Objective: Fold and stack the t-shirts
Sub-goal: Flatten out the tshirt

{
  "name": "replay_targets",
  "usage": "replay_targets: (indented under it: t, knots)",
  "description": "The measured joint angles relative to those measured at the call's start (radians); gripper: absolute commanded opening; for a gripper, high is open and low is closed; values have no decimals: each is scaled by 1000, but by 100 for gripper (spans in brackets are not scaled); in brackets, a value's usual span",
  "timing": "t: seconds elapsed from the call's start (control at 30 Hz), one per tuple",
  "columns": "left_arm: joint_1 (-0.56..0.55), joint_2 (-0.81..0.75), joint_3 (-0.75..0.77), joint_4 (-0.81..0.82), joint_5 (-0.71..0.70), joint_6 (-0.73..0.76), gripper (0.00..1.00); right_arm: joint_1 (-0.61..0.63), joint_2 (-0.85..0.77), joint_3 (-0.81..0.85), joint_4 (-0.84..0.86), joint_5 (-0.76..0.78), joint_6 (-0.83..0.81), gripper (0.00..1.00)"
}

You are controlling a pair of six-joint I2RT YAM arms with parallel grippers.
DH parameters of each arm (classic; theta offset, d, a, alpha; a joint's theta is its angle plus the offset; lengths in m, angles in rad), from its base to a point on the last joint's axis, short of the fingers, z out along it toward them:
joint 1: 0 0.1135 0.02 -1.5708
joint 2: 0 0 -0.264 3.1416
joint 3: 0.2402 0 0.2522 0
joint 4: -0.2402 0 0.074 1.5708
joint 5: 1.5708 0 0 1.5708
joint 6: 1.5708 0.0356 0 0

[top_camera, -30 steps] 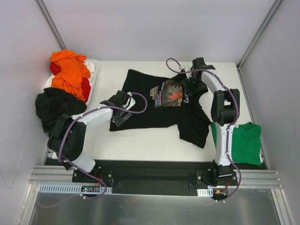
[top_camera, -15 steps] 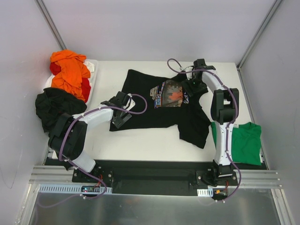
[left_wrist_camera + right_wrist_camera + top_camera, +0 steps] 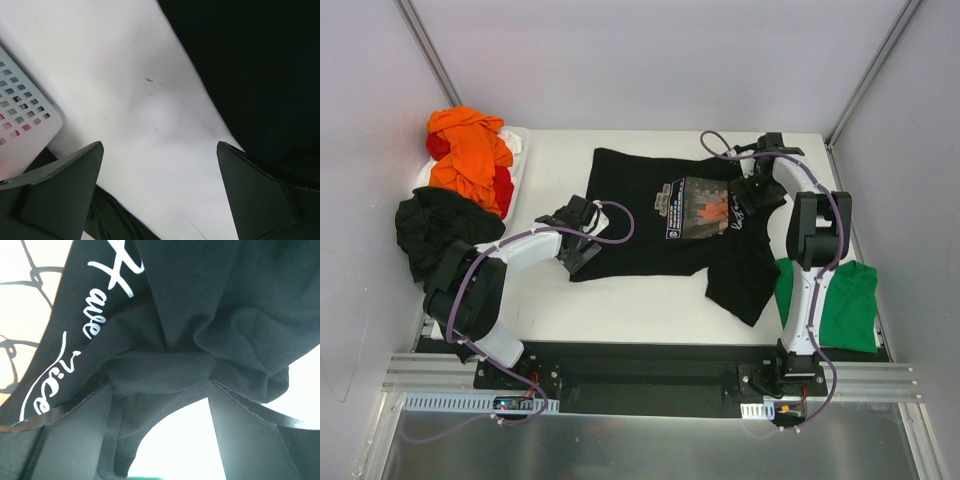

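Observation:
A black t-shirt (image 3: 650,245) with a rectangular chest print (image 3: 705,207) lies spread face up mid-table. My right gripper (image 3: 757,192) is at its collar, jaws wide apart, with a bunched fold of the black t-shirt (image 3: 165,365) between the fingertips of my right gripper (image 3: 159,380). My left gripper (image 3: 582,240) hovers open at the shirt's left hem. In the left wrist view white table and, at the lower left, some crumpled black cloth show between the fingers of the left gripper (image 3: 159,145), with the shirt's edge (image 3: 260,75) at the upper right. A green t-shirt (image 3: 845,305) lies flat at the right.
A white basket (image 3: 520,140) at the back left holds orange (image 3: 470,150) and red (image 3: 503,187) t-shirts. A crumpled black t-shirt (image 3: 440,225) hangs beside it. The basket's perforated corner (image 3: 20,100) is close to my left fingers. Walls enclose the table.
My right gripper has moved to the right, and the printed black t-shirt has slid right with it. The left gripper has stayed almost where it was.

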Motion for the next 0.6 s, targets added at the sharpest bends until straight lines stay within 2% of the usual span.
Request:
replay_targets:
  t: [0.37, 0.6]
  knots:
    - [0, 27, 13, -4, 14, 1, 97, -28, -58, -75, -23, 101, -46, 80]
    - [0, 48, 156, -9, 16, 13, 99, 24, -58, -13, -49, 132, -49, 82]
